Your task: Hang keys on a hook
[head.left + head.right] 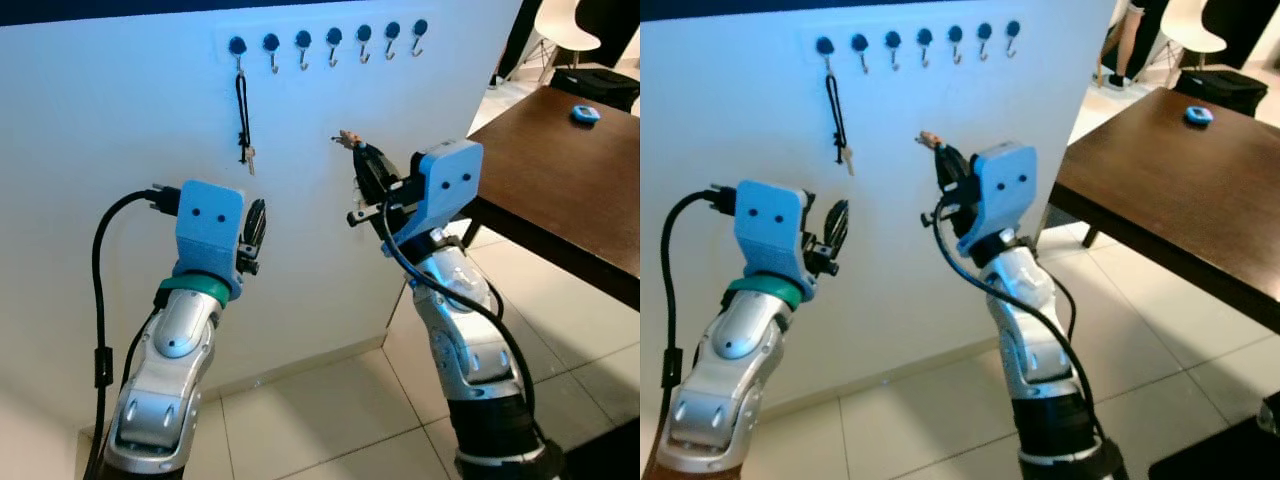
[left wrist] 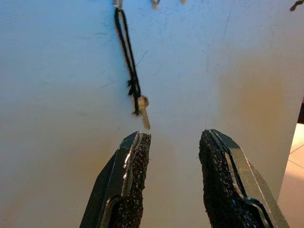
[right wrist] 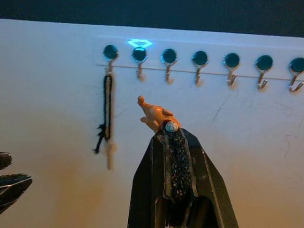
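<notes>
Right hand (image 3: 172,127) pinches an orange keychain (image 3: 153,113) below the hooks (image 3: 200,61); left hand (image 2: 173,142) spread, holding nothing.

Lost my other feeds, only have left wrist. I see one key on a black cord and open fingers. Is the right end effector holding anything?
Observer: Yes. The right end effector is shut on a small orange keychain.
Operator: How many hooks? I see barely two.
Observer: Seven hooks in a row on the white wall; the corded key hangs from the leftmost.
Operator: Where is the right arm against that row?
Observer: Below it, raised toward the wall, under the middle hooks.
Operator: Anything beside us?
Observer: A dark table on the right.
</notes>
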{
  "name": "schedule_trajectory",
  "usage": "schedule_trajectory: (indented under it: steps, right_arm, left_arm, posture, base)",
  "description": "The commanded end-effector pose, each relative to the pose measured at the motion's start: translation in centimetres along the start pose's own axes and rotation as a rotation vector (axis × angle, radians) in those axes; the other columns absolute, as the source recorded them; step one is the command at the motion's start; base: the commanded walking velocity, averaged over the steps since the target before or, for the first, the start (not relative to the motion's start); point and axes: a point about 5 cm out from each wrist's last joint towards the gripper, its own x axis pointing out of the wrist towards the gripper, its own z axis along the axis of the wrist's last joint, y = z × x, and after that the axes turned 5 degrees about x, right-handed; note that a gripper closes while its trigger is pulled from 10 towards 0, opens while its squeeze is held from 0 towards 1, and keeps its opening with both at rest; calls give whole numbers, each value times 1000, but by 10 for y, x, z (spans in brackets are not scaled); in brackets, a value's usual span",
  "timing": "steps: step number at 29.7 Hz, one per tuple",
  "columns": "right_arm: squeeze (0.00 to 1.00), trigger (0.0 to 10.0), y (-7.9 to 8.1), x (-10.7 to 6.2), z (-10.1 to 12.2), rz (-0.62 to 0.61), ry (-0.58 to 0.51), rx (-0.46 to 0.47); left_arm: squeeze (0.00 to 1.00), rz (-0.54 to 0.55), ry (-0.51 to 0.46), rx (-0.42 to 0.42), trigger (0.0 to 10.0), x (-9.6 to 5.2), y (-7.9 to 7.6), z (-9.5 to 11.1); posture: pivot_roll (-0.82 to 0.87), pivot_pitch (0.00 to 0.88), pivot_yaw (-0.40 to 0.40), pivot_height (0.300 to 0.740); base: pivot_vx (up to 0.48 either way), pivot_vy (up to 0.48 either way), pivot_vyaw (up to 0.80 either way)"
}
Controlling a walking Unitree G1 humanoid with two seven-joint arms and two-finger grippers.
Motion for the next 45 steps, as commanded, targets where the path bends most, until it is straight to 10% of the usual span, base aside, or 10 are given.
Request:
schedule_trajectory:
  steps: [1, 35, 45]
  right_arm:
    - [0, 10000, 1, -1, 2, 12, -12, 15]
    - [0, 10000, 13, -8, 1, 144, 8, 51]
    - [0, 10000, -8, -7, 7, 133, 9, 10]
  left_arm:
    - [0, -3, 1, 4, 10000, 1, -1, -1]
    - [0, 26, -29, -32, 10000, -3, 9, 2]
    - [0, 51, -108, 8, 10000, 1, 13, 14]
  posture:
    - [-88, 0, 67, 740]
    - [-86, 0, 74, 740]
    - [-84, 0, 71, 740]
  base:
    - [480, 0, 0]
    - [100, 0, 0]
    - [0, 0, 0]
